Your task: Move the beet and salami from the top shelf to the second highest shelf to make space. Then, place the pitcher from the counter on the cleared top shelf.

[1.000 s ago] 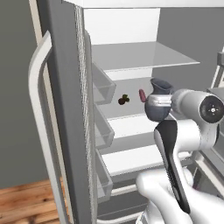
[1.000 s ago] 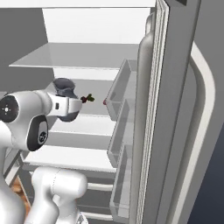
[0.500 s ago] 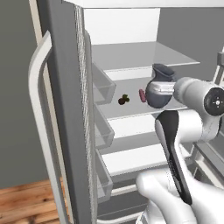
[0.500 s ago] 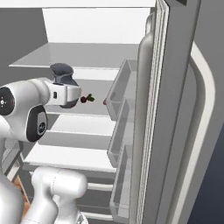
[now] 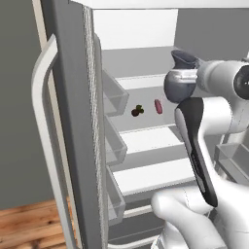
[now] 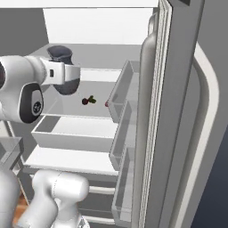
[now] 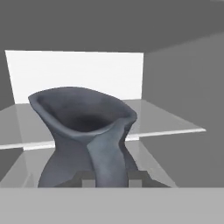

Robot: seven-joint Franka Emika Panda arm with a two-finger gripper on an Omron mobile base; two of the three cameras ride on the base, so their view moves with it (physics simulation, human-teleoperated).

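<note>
Fridge (image 5: 73, 121) stands open as before, its door bins (image 5: 114, 95) bare as far as they show, but the arm has risen since a second ago: the hand then hung level with the second shelf, just beside the beet, and now sits higher, carrying the pitcher (image 5: 181, 78) up in front of the top shelf (image 7: 175, 124). Pitcher is dark blue-grey, with a bulbous body, a narrow neck, a wide flared mouth and a curved handle running down the side that faces the hand camera; it stays upright. Gripper (image 7: 111, 183) is clamped on the pitcher low at the handle, its fingertips showing on either side of the handle's foot at the bottom of the hand view. Top shelf, a pale glass plate, lies beyond and partly below the pitcher's mouth, with the bright rear wall behind it. Second shelf (image 6: 71, 127) lies below the gripper; on it rest the salami (image 5: 158, 106), a stubby pinkish-red log, and the beet (image 5: 136, 111), tiny, dark maroon with a green tuft. Both sit near each other, apart, lower than the pitcher.
</note>
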